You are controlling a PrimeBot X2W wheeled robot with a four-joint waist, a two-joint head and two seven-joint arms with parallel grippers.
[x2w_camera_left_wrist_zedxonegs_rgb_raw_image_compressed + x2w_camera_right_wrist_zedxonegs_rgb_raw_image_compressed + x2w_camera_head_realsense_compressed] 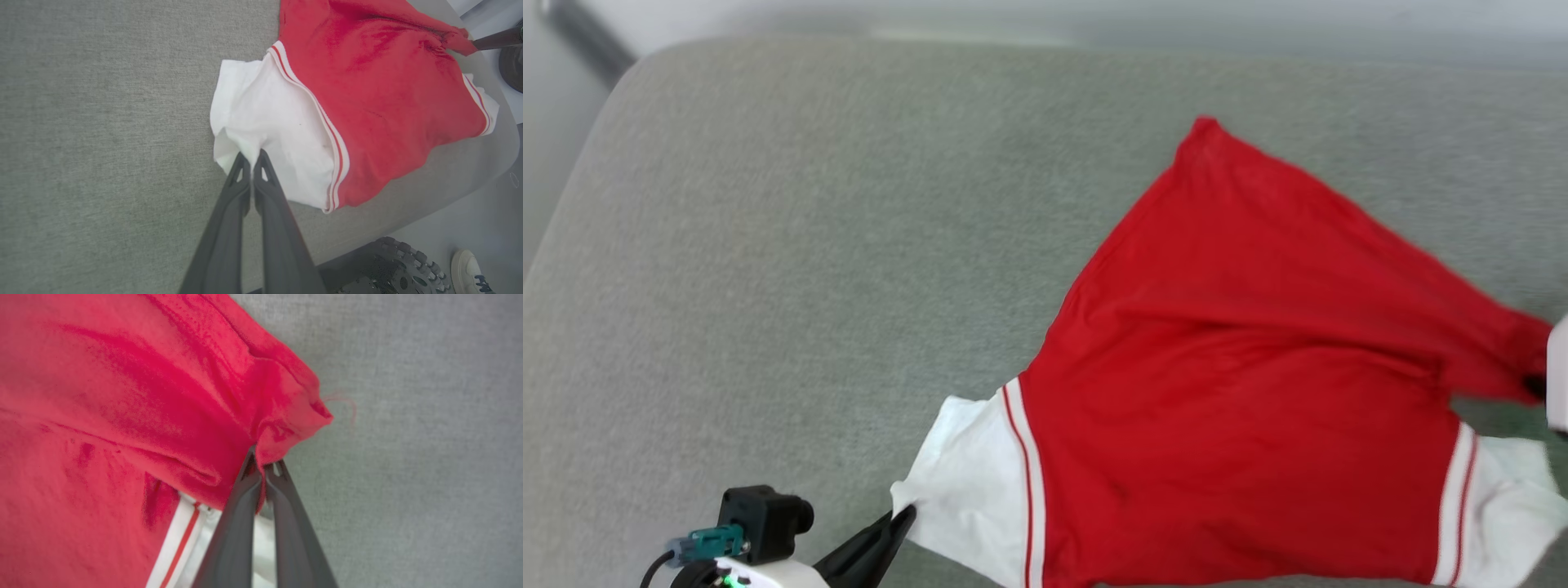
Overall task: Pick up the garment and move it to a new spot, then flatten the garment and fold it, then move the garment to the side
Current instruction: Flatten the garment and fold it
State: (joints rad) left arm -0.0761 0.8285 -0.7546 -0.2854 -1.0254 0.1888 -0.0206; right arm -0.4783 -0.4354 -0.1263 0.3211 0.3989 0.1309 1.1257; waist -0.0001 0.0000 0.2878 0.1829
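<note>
Red jersey shirt with white short sleeves (1241, 392) lies spread, plain side up, on the grey fabric-covered table (809, 245), lower right of the head view.
Left hand (252, 157) is clamped on its white sleeve's edge; right hand (263, 457) is pinched closed on a bunched red corner.

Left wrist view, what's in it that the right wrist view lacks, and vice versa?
Left wrist view adds: left gripper shut on a white sleeve, a black knobbly wheel, a white shoe. Right wrist view adds: a loose red thread. Both: red jersey shirt with white short sleeves, grey fabric surface, right gripper pinching its red corner.
</note>
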